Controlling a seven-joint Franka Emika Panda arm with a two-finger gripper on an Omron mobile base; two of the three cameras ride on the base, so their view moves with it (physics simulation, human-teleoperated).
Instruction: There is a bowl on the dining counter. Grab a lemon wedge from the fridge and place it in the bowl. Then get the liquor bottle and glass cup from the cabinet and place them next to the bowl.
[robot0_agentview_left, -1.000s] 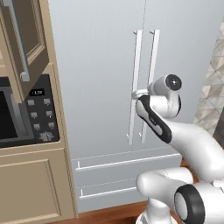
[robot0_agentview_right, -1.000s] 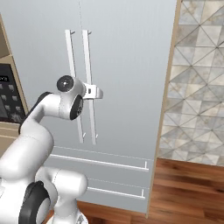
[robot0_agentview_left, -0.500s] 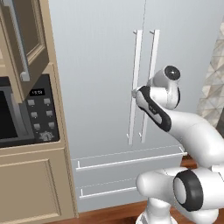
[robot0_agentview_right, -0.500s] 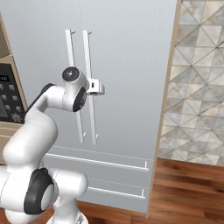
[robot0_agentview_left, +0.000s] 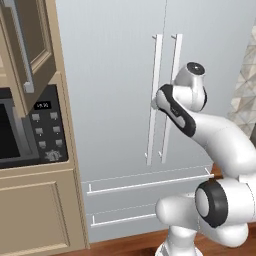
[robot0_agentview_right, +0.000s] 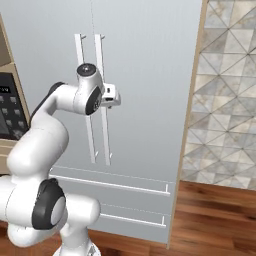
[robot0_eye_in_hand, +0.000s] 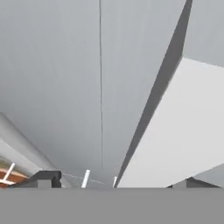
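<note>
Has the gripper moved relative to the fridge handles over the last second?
Yes. The gripper has risen alongside the fridge's bar handles, shifting upward in the left base view.

A microwave (robot0_agentview_left: 17, 135) is built into the tan wood housing at the left, with a dark control panel (robot0_agentview_left: 45, 131) of small grey buttons and a lit display. Below it sits a panelled tan cabinet front (robot0_agentview_left: 30, 215). A wall of grey-beige triangular tiles (robot0_agentview_right: 227, 95) stands to the right. The floor (robot0_agentview_right: 215, 215) is reddish-brown wood planking.
</note>
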